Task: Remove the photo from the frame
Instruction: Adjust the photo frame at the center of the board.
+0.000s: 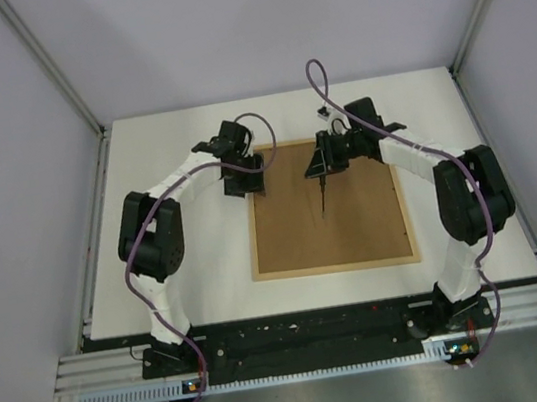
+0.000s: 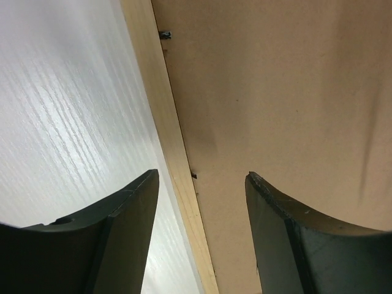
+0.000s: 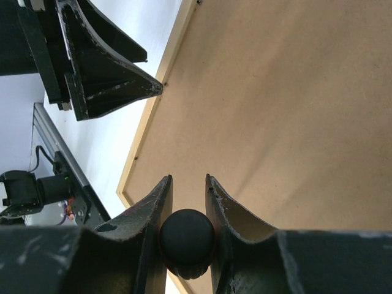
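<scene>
Nearest the lens, the right claw (image 3: pixel 188 179) is clamped on a black round-knobbed tool (image 3: pixel 187 237), probably for prying tabs. The left claw (image 2: pixel 202 177) stands apart astride the rim of the pale-wood rectangular frame (image 2: pixel 165 122), not yet steadying it. The frame lies face down mid-picture on the white table (image 2: pixel 73 110), plain brown backing board (image 2: pixel 275 92) upward, edges square to the table, seemingly wider than deep. The photo is hidden beneath.

Pair of arms, left arm (image 1: pixel 158 240) and right arm (image 1: pixel 468 193): black joint housings, white link shells, purple cable looped along each. On left gripper (image 2: pixel 201 173) and right gripper (image 3: pixel 188 177), dark curved fingers, edges scuffed pale.
</scene>
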You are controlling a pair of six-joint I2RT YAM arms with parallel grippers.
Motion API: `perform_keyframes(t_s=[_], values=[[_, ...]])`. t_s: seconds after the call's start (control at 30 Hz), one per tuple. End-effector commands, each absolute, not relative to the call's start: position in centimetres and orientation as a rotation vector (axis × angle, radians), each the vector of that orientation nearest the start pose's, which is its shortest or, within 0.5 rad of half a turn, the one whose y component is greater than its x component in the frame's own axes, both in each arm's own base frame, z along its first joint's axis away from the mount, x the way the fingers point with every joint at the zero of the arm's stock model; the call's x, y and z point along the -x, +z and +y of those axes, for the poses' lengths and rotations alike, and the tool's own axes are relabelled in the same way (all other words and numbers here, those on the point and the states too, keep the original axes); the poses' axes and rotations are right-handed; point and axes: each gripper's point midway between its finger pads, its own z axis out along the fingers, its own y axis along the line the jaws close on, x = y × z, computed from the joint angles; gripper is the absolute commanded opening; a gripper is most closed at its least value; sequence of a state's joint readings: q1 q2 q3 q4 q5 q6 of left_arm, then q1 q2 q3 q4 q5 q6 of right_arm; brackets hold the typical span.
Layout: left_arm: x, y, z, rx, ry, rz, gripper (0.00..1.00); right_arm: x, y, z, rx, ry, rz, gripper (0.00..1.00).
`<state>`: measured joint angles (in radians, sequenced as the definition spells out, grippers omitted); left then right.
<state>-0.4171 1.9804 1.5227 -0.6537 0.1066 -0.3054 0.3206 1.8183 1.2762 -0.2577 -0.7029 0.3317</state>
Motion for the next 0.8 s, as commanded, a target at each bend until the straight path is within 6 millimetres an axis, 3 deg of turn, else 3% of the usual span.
perform_keyframes(t_s=[0.0,0.5,0.77], values=[[-38.9,6.4,-20.3,-0.249,-0.263,2.695,0.64,-38.0,16.0,25.9,0.436,1.114,2.229,0.00],[-38.9,3.1,-20.8,-0.258,-0.255,2.757,0.52,-37.6,16.3,26.0,0.445,1.142,2.209,0.00],[-38.8,2.9,-20.7,-0.262,-0.238,2.759,0.41,-37.5,16.4,26.1,0.444,1.147,2.205,0.00]])
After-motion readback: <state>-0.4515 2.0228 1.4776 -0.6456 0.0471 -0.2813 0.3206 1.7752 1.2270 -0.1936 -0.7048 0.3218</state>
